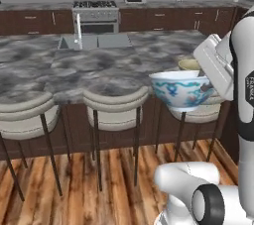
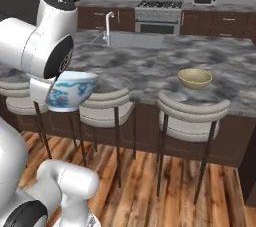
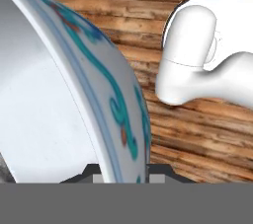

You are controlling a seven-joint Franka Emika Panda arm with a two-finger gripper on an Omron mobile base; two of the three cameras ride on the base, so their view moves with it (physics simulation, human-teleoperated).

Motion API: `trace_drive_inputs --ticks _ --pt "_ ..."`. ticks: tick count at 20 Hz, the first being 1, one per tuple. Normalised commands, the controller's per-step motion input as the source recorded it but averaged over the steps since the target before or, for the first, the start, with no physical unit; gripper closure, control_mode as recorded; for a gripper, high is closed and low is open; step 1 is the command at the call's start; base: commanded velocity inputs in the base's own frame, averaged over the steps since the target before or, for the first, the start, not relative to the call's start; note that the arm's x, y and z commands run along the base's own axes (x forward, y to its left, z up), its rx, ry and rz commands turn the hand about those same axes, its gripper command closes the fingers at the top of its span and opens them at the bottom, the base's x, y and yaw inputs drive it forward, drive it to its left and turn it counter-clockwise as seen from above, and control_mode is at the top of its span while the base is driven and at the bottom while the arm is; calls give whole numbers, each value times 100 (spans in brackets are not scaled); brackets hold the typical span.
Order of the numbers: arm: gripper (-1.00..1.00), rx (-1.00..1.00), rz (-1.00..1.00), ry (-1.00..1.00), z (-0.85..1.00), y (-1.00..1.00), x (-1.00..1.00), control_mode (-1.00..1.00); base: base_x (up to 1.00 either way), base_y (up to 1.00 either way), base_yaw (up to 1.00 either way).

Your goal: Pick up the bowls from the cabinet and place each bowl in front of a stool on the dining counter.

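**Painted bowl riding in the air short of the dining counter**

The gripper (image 3: 121, 176) is holding the painted bowl (image 1: 181, 88) by its rim, the jaws closed narrow on the wall, one tip inside and one outside in the hand view. The bowl is hanging upright over the wooden floor (image 1: 119, 179), on the stool side of the dining counter (image 1: 99, 65) and about level with its edge, not yet above the stone.

The main risk, as I judge it, is the thin pinch on a curved, glazed rim: the bowl's weight is sitting off to one side of the jaws, so a quick swing could be enough to make it rotate or slip, and it would be falling to the floor, not the counter. A second risk is the path itself: moving straight in at this height could be clipping the counter edge or the back of a stool (image 1: 115, 101) with the bowl's foot. The olive bowl (image 2: 195, 78) is already resting on the counter in front of the stool at its far right end (image 2: 192, 108), so setting down too near it would be crowding that place.

The arm is rising beside the counter, elbow high, with the hand angling downward over the bowl.
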Motion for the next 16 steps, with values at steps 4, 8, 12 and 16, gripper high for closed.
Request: trace_drive_inputs --ticks 4,8,12,16 --pt "100 0 0 0 0 0 0 100 91 59 -31" --pt "100 0 0 0 0 0 0 100 75 66 -31" --pt "100 0 0 0 0 0 0 100 57 47 -27" --pt "100 0 0 0 0 0 0 100 74 13 -6"
